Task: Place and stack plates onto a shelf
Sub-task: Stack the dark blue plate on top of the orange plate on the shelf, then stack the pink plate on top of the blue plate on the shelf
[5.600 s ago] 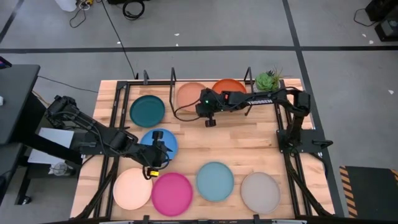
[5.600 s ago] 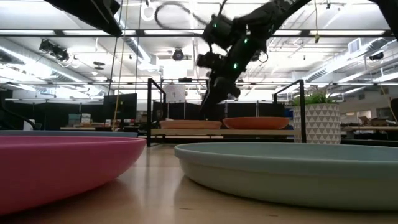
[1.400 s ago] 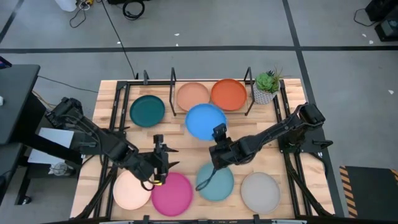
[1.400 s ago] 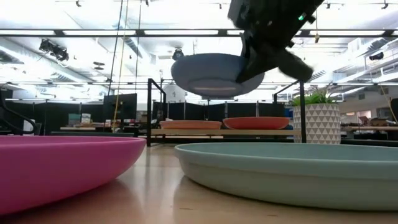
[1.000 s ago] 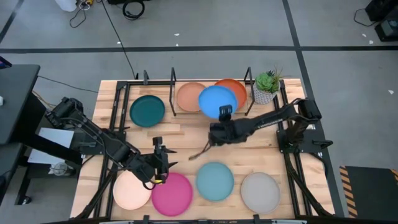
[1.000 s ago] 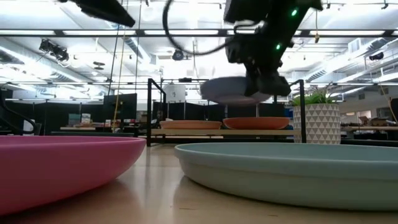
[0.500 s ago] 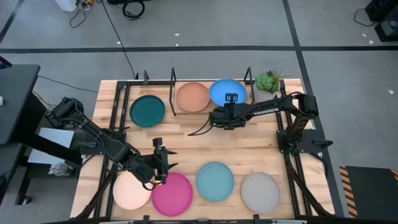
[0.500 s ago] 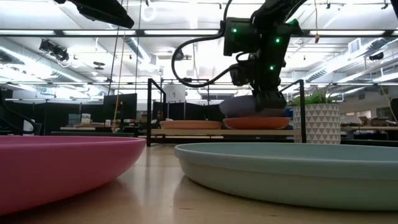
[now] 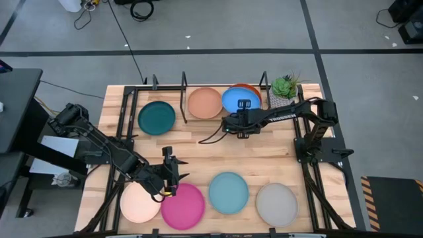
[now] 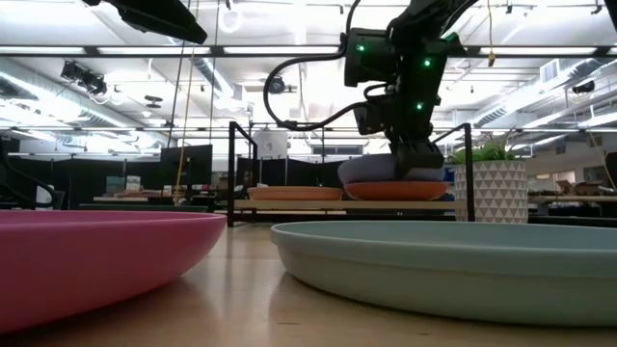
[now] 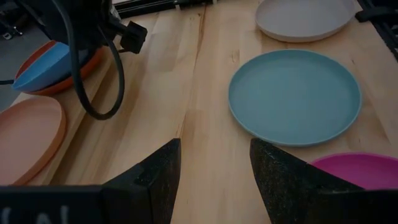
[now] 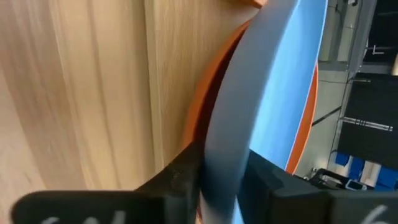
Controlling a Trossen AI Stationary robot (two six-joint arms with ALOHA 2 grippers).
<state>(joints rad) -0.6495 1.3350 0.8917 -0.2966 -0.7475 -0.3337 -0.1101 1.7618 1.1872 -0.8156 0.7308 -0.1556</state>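
On the shelf point(image 9: 184, 99) you have tan, orange and blue plate point(image 9: 236, 100); the right pincer point(image 9: 243, 106) pinches the blue plate's rim atop orange. Five wait on the worktop point(image 9: 264, 155); the left pincer point(image 9: 166, 170) hovers spread.

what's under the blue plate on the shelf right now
The orange plate lies under the blue plate; only its far rim shows, the rest is covered. The right gripper is at the blue plate's near edge.

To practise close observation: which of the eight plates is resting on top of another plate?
The blue plate. It lies on the orange plate on the shelf; every other plate lies alone.
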